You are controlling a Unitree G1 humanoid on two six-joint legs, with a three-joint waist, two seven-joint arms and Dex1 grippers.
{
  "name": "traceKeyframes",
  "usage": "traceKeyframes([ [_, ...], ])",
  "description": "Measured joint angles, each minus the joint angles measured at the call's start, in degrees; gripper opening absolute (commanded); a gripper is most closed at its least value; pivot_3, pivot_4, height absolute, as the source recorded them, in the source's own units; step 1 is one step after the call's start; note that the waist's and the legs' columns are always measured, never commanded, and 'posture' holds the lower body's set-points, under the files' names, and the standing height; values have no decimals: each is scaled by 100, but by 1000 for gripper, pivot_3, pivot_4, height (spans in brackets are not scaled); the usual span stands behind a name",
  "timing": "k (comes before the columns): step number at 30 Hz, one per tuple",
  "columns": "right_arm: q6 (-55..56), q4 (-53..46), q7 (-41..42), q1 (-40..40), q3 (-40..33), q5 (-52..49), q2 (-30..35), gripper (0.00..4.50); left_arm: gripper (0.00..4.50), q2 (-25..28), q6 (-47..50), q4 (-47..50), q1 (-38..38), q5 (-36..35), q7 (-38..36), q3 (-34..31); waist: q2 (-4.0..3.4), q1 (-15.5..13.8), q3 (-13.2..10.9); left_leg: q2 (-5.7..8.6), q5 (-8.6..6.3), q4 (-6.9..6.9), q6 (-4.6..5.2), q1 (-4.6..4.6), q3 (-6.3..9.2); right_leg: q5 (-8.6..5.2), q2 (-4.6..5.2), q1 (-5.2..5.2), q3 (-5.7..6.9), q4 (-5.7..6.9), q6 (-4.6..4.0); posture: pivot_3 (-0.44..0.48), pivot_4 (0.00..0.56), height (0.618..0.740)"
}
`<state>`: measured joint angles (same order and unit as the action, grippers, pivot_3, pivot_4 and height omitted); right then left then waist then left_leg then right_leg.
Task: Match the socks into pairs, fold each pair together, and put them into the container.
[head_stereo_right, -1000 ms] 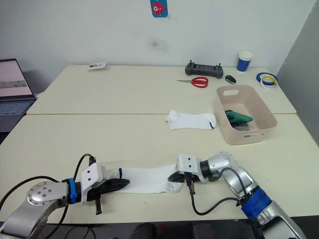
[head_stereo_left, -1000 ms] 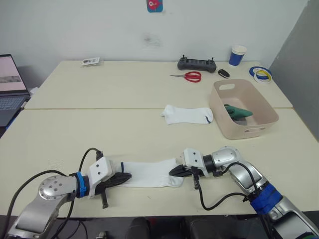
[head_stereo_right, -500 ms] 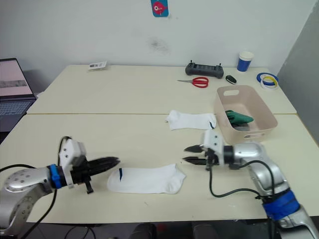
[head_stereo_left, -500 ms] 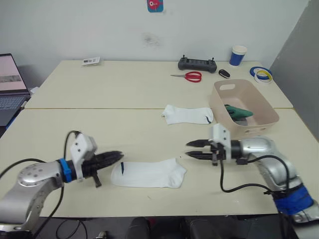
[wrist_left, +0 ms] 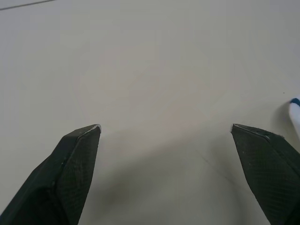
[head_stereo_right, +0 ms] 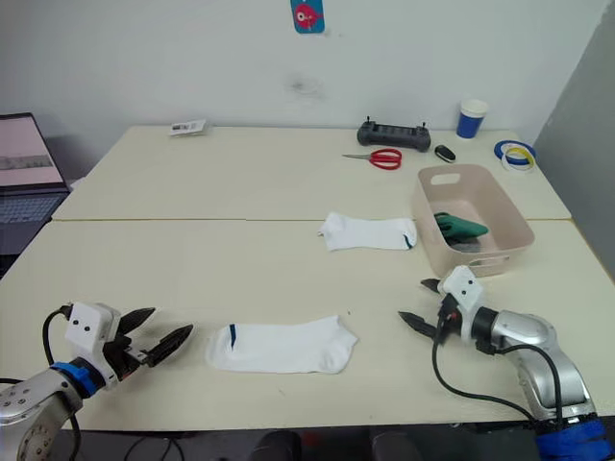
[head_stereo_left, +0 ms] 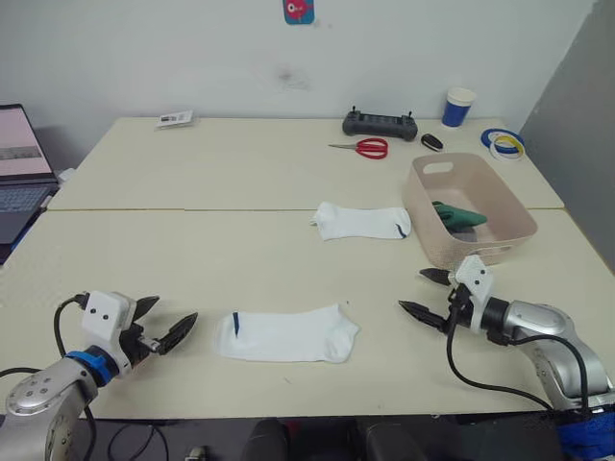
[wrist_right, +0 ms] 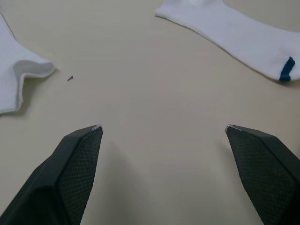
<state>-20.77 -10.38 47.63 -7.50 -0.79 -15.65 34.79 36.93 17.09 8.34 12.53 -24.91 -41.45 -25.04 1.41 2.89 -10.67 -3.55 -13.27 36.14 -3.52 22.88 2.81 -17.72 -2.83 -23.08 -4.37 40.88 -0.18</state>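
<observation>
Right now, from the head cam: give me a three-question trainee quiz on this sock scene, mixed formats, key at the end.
1. True or false: the left gripper holds the near white sock.
2. What lies in the pink container? A scissors, B dark green sock, C cup.
3. Fill in: the far white sock lies flat on the ____.

Key: 1 false, both it and the right gripper are open and empty. 2 B. 3 table.

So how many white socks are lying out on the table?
2. One white sock lies flat near the front edge, between the two grippers. The other white sock lies farther back, beside the pink container. The container may hide more socks.
</observation>
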Motion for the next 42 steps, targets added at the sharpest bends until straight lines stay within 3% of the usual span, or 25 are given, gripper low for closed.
traceKeyframes([
  [7,-33,84,-432,-924,517,554,-210,4500,4482,256,429,284,-760,-212,-154,168,2,7,1,-2,1,-2,-3,1,-2,0,-1,-3,10,0,1,0,150,740],
  [12,-177,788,-788,-2004,1169,1145,-698,4500,4482,306,1169,1297,-1714,-477,-117,1053,3,11,2,-1,7,-1,-12,1,-1,3,-1,1,10,0,3,0,150,740],
  [17,293,2375,-954,-3190,1885,1798,-1512,4500,4482,126,1672,1711,-2562,-577,95,1749,2,70,2,-2,7,-2,-12,0,-1,9,-3,-2,12,4,-6,0,150,740],
  [25,1420,5296,-1317,-4561,2094,2388,-2359,4500,4482,-151,1773,1883,-2326,-545,482,1913,2,52,2,-4,7,-4,-12,4,6,21,0,-4,14,3,-28,0,150,740],
  [30,1704,6277,-1307,-5041,1982,2476,-2592,4500,4482,-151,1745,1887,-2278,-511,609,1816,2,61,2,-4,7,-2,-11,-7,7,21,-1,4,13,9,-29,0,150,740],
  [35,1747,6946,-1327,-5303,1752,2401,-2857,2861,4500,-176,1746,1987,-2158,-515,726,1797,1,78,3,-4,8,-1,-11,-19,10,21,-3,18,13,11,-28,0,150,740],
  [42,1909,7440,-1441,-5450,1534,2362,-2915,237,4500,-188,1746,2064,-2146,-521,822,1791,1,26,3,1,8,0,-12,-14,17,22,-1,20,13,9,-30,0,150,740],
])
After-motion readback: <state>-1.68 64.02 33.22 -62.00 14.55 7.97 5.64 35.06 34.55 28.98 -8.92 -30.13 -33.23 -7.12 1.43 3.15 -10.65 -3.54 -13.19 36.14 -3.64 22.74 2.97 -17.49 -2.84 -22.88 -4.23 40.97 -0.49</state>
